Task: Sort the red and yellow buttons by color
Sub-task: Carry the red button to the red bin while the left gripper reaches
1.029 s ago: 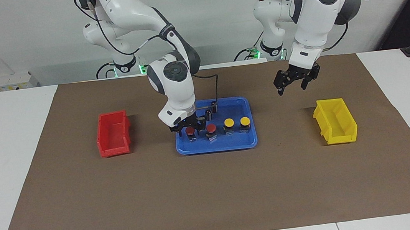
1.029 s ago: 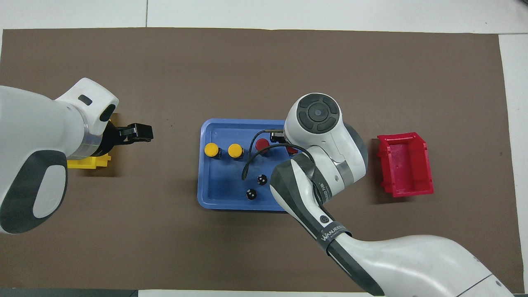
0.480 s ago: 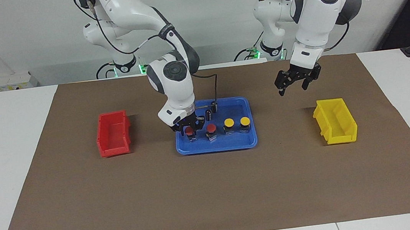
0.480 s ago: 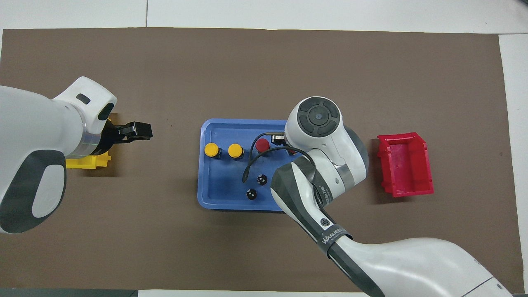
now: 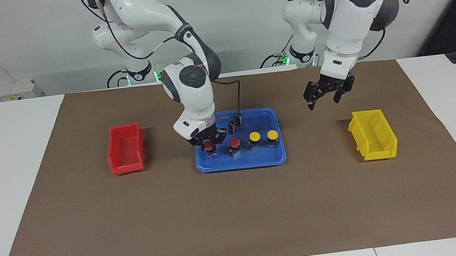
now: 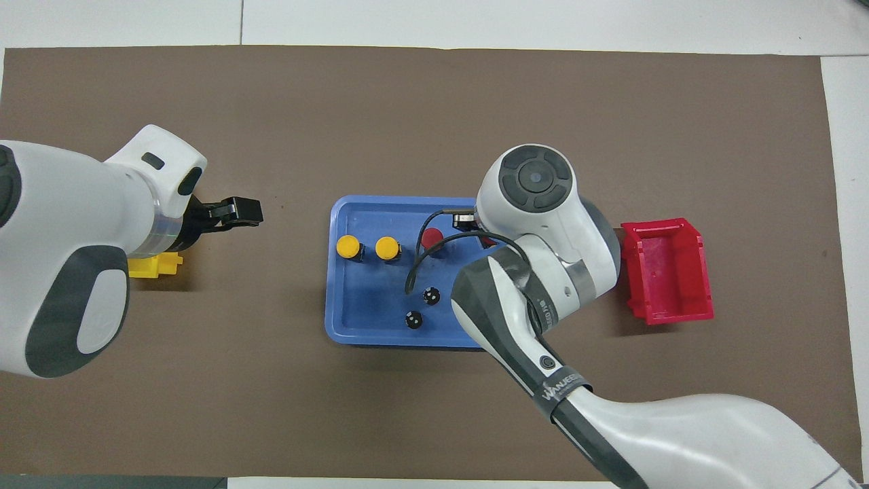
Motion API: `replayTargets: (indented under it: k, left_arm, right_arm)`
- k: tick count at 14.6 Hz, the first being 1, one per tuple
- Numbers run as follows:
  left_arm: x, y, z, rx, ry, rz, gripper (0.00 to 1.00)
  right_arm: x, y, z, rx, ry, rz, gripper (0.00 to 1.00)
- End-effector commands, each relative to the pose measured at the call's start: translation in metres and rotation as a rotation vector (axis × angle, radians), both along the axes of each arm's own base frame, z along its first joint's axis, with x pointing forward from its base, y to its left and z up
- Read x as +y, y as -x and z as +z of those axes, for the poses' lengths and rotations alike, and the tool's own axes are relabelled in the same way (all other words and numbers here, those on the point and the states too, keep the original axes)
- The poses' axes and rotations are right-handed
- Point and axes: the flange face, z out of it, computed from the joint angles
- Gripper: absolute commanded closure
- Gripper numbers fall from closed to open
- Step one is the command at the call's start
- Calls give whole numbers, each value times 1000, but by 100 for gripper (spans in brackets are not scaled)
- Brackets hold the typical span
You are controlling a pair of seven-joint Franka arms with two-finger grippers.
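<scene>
A blue tray (image 5: 240, 164) holds the buttons in a row. My right gripper (image 5: 209, 142) reaches down into the tray, shut on the red button (image 5: 209, 146) at the row's end toward the red bin. Beside it stand the other red button (image 5: 234, 143) and two yellow buttons (image 5: 254, 136) (image 5: 272, 134). In the overhead view the right wrist hides that grip; only a sliver of the held red button (image 6: 485, 241) shows. My left gripper (image 5: 327, 93) hangs open and empty over the mat between the tray and the yellow bin.
A red bin (image 5: 126, 149) sits on the brown mat toward the right arm's end, a yellow bin (image 5: 372, 134) toward the left arm's end. Two small dark cylinders (image 6: 430, 295) (image 6: 413, 320) stand in the tray, nearer the robots than the buttons.
My right gripper has closed on the end red button and its wrist has shifted slightly. The left gripper has drifted a little toward the tray.
</scene>
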Motion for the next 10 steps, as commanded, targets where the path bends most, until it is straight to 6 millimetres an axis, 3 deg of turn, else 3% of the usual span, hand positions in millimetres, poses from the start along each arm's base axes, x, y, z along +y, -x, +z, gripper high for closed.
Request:
replayTargets:
  k: [1,3,5,10]
  left_arm:
    - [-41,1,-33,6,10,4,0]
    - [-57,-1,-55,11,11,20,0]
    - [-80,7,-77,34,5,34,0]
    - [-105,15,-115,19,17,41,2]
  right_arm:
    - [-86,8,73,37,12,23,72]
    - [-171,29,95,55,14,55,72]
    - [-229,58,93,29,10,76,72]
    - [-298,83,50,0,11,95,72]
